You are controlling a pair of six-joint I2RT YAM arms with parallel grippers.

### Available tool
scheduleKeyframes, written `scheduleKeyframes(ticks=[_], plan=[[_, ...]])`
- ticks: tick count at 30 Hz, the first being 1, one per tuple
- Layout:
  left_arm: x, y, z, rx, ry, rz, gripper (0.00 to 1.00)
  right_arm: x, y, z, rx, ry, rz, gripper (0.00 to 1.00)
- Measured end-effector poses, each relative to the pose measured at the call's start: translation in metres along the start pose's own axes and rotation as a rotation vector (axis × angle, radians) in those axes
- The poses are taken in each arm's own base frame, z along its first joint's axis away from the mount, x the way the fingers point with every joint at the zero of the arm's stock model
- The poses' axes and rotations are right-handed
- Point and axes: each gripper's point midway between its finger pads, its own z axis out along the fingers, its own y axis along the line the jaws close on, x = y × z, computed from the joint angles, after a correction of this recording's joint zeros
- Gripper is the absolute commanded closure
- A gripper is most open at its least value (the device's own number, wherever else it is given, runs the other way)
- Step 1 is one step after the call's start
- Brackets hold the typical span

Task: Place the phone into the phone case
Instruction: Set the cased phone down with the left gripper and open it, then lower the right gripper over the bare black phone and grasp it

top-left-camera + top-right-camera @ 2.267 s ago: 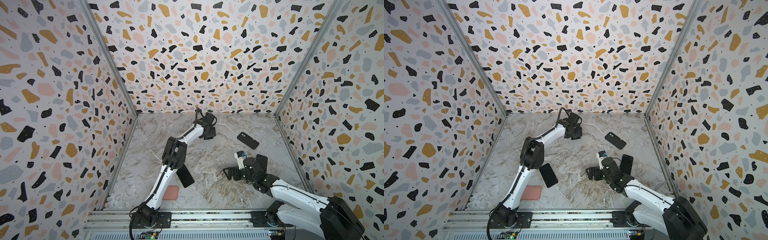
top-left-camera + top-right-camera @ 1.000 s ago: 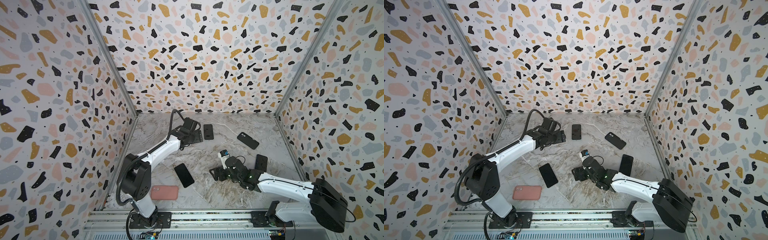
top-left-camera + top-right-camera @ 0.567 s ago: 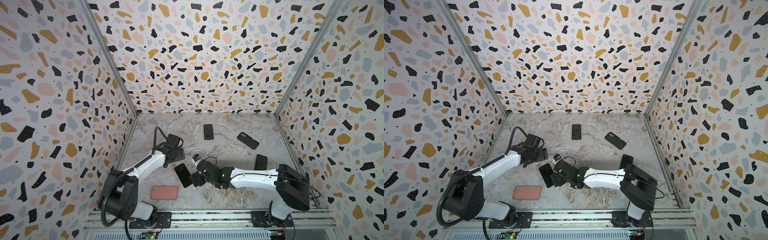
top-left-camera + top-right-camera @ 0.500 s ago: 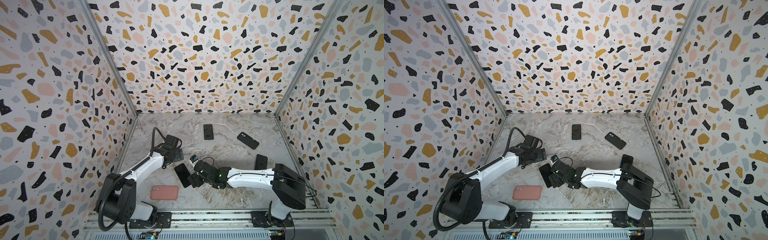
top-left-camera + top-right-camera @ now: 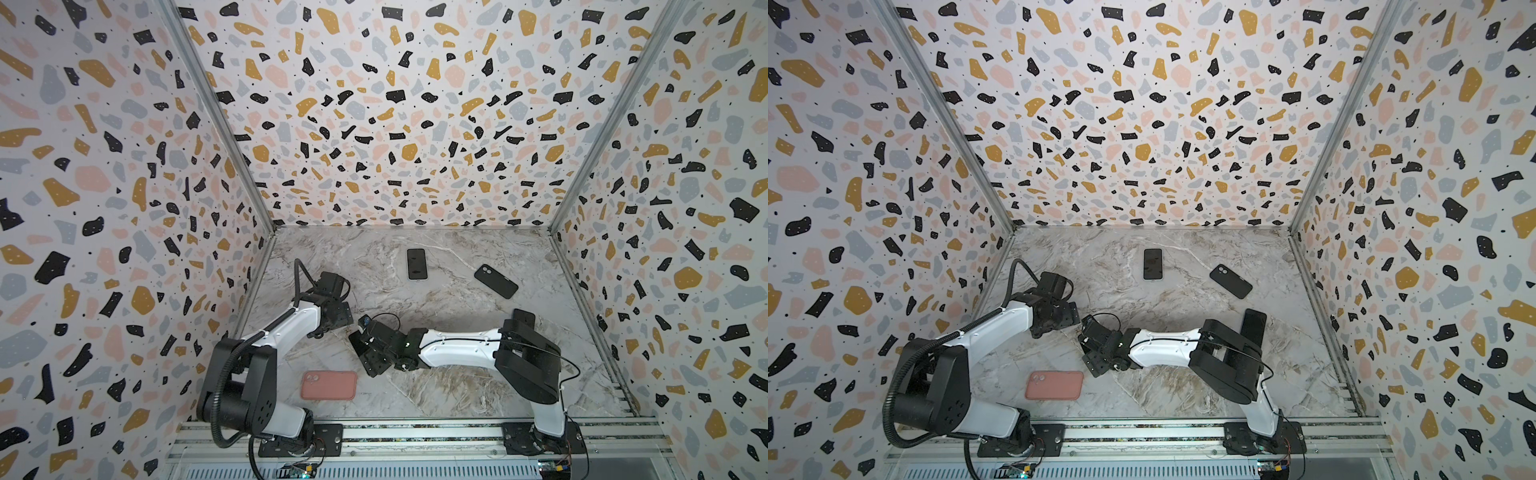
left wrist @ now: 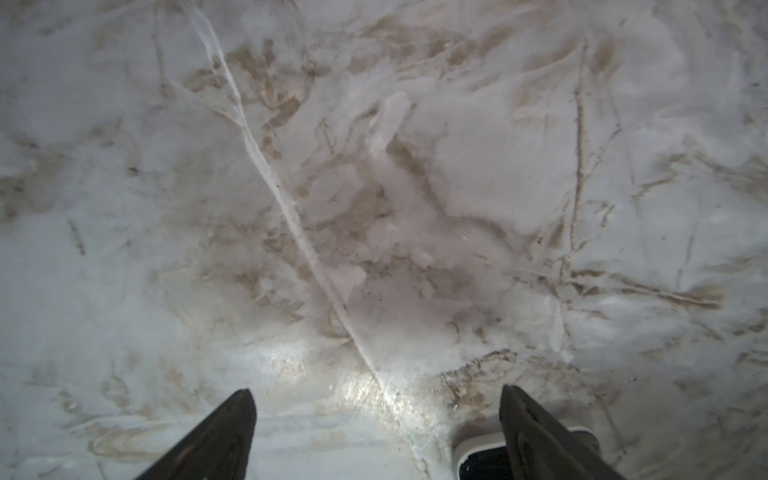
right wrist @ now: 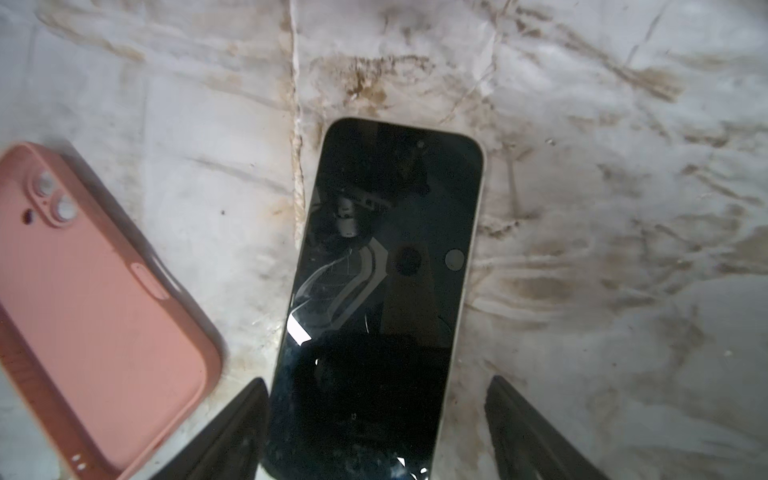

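The right gripper (image 7: pixel 376 382) holds its jaws spread astride the pale-edged black-screened phone (image 7: pixel 386 249), which lies face up on the marbled bench (image 7: pixel 602 208) beside the pink silicone phone case (image 7: pixel 91 299), opening upward. The left gripper (image 6: pixel 375 390) has its jaws spread above the bench.

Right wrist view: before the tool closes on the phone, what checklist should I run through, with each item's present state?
1. Right tool open, straddling the phone: ok.
2. Phone flat, screen up: ok.
3. Pink case apart from the phone: ok.
4. Case opening facing up: ok; its inside, camera holes showing, is up.
5. Left tool open, holding nothing: ok.
6. Fingers low enough to catch the phone's edges: cannot tell.
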Motion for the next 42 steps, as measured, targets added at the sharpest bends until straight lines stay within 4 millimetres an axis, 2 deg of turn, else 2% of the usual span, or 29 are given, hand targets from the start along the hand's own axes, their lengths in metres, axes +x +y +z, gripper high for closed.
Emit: scheduleKeyframes(ticks=[8,13,23,26,30,36,42], plan=[[-0.005,0.009,0.0,-0.01,0.006,-0.034,0.07,0.003,0.005,0.009,0.006,0.037,-0.012,0.1],[-0.007,0.01,-0.001,-0.012,0.004,-0.038,0.07,0.002,0.006,0.015,0.02,0.043,-0.016,0.09],[-0.006,0.009,-0.001,-0.005,0.007,-0.039,0.08,0.001,0.001,0.018,0.057,0.042,-0.011,0.22],[-0.006,0.005,-0.001,0.02,0.011,-0.039,0.13,0.002,-0.002,0.017,0.063,0.032,-0.005,0.24],[0.002,-0.012,-0.001,0.134,0.031,-0.036,0.17,0.009,-0.013,0.011,0.057,0.013,0.007,0.27],[0.03,-0.043,0.002,0.347,0.121,-0.031,0.22,0.026,-0.045,-0.005,0.057,0.014,0.053,0.32],[0.059,-0.079,-0.001,0.552,0.197,-0.024,0.28,0.029,-0.054,-0.009,0.033,-0.008,0.082,0.34]])
